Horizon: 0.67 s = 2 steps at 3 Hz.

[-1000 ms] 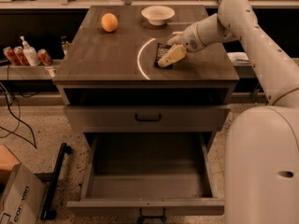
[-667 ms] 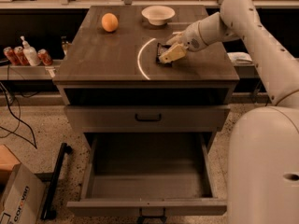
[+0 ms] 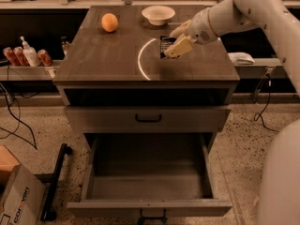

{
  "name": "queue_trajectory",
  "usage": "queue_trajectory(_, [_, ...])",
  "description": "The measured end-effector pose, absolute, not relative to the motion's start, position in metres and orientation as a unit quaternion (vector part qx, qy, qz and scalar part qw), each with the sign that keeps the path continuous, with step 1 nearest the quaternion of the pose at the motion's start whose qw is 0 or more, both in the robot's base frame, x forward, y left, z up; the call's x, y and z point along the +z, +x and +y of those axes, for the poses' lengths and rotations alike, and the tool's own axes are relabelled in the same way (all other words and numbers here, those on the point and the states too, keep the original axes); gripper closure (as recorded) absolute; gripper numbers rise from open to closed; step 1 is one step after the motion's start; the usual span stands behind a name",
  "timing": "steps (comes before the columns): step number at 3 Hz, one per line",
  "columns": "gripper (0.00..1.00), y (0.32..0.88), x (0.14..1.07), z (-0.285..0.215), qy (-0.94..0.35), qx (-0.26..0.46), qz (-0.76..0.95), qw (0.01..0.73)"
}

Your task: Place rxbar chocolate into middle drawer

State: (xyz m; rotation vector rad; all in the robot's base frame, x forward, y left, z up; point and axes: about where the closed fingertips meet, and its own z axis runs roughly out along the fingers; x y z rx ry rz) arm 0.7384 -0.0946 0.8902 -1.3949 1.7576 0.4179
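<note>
The rxbar chocolate (image 3: 165, 45), a small black wrapper with pale lettering, sits between the fingers of my gripper (image 3: 174, 42) over the right part of the cabinet top (image 3: 108, 60). The gripper is shut on the bar and holds it clear above the tabletop. The arm comes in from the upper right. The middle drawer (image 3: 150, 208) is pulled fully open below, and its deep grey box shows nothing inside. Its black handle peeks out at the bottom edge.
An orange (image 3: 109, 22) and a white bowl (image 3: 158, 14) stand at the back of the cabinet top. The upper drawer front (image 3: 148, 118) is closed. Cans and a bottle (image 3: 26, 55) stand on the left shelf. A cardboard box (image 3: 14, 200) lies on the floor at the left.
My gripper has moved a little up and toward the back of the cabinet top, with the black bar in its fingers. The drawer has not moved.
</note>
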Motion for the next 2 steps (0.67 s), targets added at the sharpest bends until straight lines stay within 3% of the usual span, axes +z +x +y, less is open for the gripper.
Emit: queue_trajectory(2, [1.0, 0.633, 0.927, -0.097, -0.563, 0.17, 0.692, 0.418])
